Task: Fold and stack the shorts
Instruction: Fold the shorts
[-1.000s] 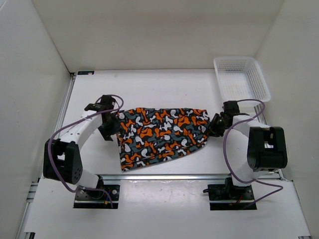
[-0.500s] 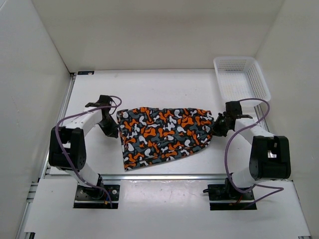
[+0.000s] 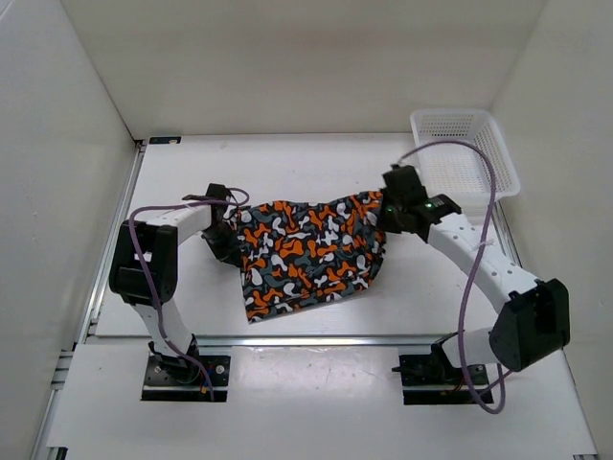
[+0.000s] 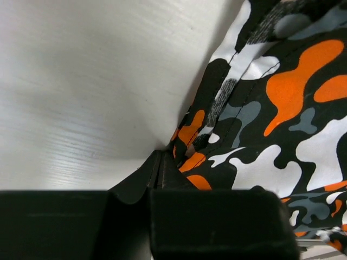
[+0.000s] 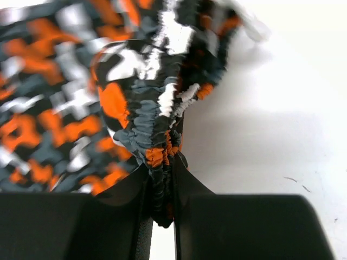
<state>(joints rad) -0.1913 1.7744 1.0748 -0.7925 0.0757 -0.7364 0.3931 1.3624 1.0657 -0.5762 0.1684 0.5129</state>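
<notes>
The shorts [image 3: 306, 254], printed in orange, black, grey and white blotches, lie bunched in the middle of the table, with their right side lifted. My left gripper [image 3: 233, 240] sits low at their left edge. In the left wrist view its jaws [image 4: 161, 158] are shut, pinching a corner of the fabric [image 4: 282, 108] at the tips. My right gripper [image 3: 388, 213] holds the right end raised. In the right wrist view it [image 5: 162, 173] is shut on the gathered elastic waistband [image 5: 135, 92], which hangs above the table.
A white mesh basket [image 3: 465, 153] stands at the back right corner, just behind the right arm. White walls enclose the table on three sides. A metal rail [image 3: 316, 338] runs along the near edge.
The left gripper closed on the shorts' left edge and shifted slightly right. The right gripper rose and carried the waistband end leftward and back, narrowing the spread of the shorts.
</notes>
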